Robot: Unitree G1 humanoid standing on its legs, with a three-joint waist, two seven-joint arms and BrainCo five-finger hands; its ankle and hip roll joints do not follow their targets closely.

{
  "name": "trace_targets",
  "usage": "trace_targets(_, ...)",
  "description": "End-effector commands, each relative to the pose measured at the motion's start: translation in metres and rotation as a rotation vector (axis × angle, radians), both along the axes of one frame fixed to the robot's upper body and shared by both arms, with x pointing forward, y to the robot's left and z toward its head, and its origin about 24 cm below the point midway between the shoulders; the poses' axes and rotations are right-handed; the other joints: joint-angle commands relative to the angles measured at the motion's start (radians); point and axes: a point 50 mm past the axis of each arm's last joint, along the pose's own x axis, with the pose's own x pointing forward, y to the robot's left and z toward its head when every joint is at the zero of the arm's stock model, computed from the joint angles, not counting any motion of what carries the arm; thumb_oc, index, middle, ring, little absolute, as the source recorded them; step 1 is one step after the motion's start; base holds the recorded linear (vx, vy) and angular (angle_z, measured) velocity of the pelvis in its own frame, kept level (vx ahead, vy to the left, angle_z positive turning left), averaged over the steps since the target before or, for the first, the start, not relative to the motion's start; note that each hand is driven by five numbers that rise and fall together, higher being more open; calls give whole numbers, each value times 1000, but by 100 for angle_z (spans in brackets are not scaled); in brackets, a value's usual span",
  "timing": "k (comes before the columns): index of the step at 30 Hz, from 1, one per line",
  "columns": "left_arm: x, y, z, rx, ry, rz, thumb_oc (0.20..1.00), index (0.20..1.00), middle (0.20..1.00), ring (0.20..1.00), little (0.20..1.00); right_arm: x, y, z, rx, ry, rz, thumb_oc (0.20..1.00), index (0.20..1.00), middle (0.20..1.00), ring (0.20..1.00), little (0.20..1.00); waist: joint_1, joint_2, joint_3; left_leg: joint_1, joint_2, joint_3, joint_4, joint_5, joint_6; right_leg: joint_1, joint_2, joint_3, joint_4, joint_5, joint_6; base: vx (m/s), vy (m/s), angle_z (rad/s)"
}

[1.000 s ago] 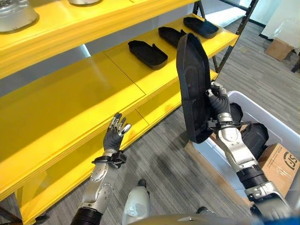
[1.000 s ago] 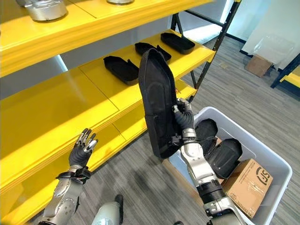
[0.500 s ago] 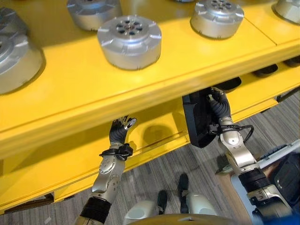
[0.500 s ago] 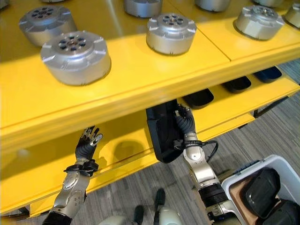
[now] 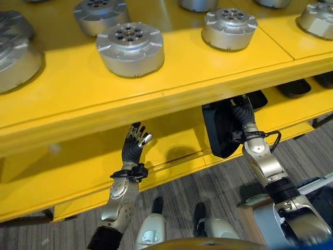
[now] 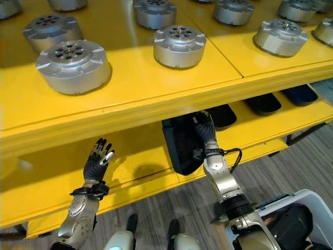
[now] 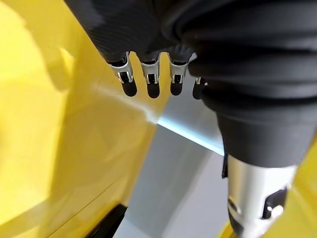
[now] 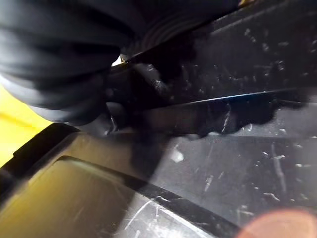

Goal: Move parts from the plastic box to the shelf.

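My right hand [image 5: 244, 119] is shut on a long black moulded part [image 5: 218, 133], held upright at the front of the yellow shelf's middle level [image 5: 171, 156]. The part's top is hidden behind the upper board's front edge [image 5: 156, 101]. Seen from the right wrist, the scratched black part [image 8: 223, 163] lies right against the hand. My left hand [image 5: 133, 146] is raised in front of the middle level, further left, open and holding nothing; its fingers [image 7: 148, 82] are straight. The white plastic box [image 6: 281, 199] sits on the floor at the lower right with dark parts inside.
Several round silver parts [image 5: 130, 47] stand on the upper board. More black parts [image 6: 263, 103] lie on the middle level to the right of the held one. Grey floor runs below the shelf.
The camera has swung up from the box to the upper shelf. My right hand has carried the black part in under the upper board. The left hand stays raised and open.
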Motion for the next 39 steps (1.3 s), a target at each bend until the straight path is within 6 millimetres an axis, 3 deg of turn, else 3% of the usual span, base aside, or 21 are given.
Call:
trace_targets(1,0,-2,17,-15,-99,-31,1000,1000,1000,1000,1000,1,-3,45,45,-211,9,200,200,200,200,200,-23,43,-51,108,121,67,-141,92,-40,-9,-93,13,135,-68,115,72,198,89)
trace_targets(3,3,-4,17,1,-96,-50,1000,1000,1000,1000,1000,3,-6,43,51,-196,-4,200,200,200,200,200,-18,58,-63,111,100,70,-129,67,-40,-1,-123,13,150,-64,129,96,227,47)
trace_targets(8,2,-3,21,39,-112,-87,1000,1000,1000,1000,1000,15,-5,41,49,-143,-11,200,200,200,200,200,19,32,-57,91,10,53,-18,-21,-29,69,-204,-5,135,-49,158,95,177,21)
trace_targets(15,2,0,23,59,-114,-97,1000,1000,1000,1000,1000,35,-2,53,14,-122,-20,200,200,200,200,200,60,2,-60,46,-22,37,53,-59,-25,80,-220,-12,132,-50,170,44,66,19)
trace_targets(19,2,0,25,52,-120,-114,1000,1000,1000,1000,1000,54,-11,77,-14,-134,-74,200,200,200,200,200,88,-12,-44,0,-25,23,119,-83,-28,61,-223,-8,167,-65,170,7,3,7)
trace_targets(22,1,0,29,55,-132,-132,1000,1000,1000,1000,1000,70,-25,108,-50,-156,-142,200,200,200,200,200,104,-11,-10,-49,-26,15,188,-100,-30,21,-224,4,225,-80,166,-94,-1,-1)
trace_targets(26,1,1,34,58,-150,-148,1000,1000,1000,1000,1000,83,-47,140,-143,-137,-241,200,200,200,200,200,117,8,38,-116,-27,7,287,-137,-30,-60,-240,25,352,-122,161,-116,14,-7)
trace_targets(27,1,-1,37,49,-161,-156,1000,1000,1000,1000,1000,88,-62,150,-179,-104,-306,200,200,200,200,200,120,21,61,-165,-27,-6,361,-161,-31,-114,-246,44,442,-160,150,-147,0,-4)
trace_targets(28,1,-2,37,48,-159,-158,1000,1000,1000,1000,1000,89,-64,153,-189,-97,-317,200,200,200,200,200,119,25,65,-177,-25,-10,381,-170,-30,-131,-246,49,474,-177,146,-103,-9,4)
trace_targets(35,0,-6,34,44,-141,-172,1000,1000,1000,1000,1000,91,-94,136,-265,54,-444,200,200,200,200,200,120,53,104,-250,-18,-38,536,-243,-22,-236,-252,84,663,-280,118,-62,-40,0)
trace_targets(39,-1,-8,33,54,-138,-191,1000,1000,1000,1000,1000,88,-107,130,-309,94,-495,200,200,200,200,200,123,65,115,-270,-23,-49,575,-263,-19,-258,-251,89,705,-305,114,-28,-41,-3)
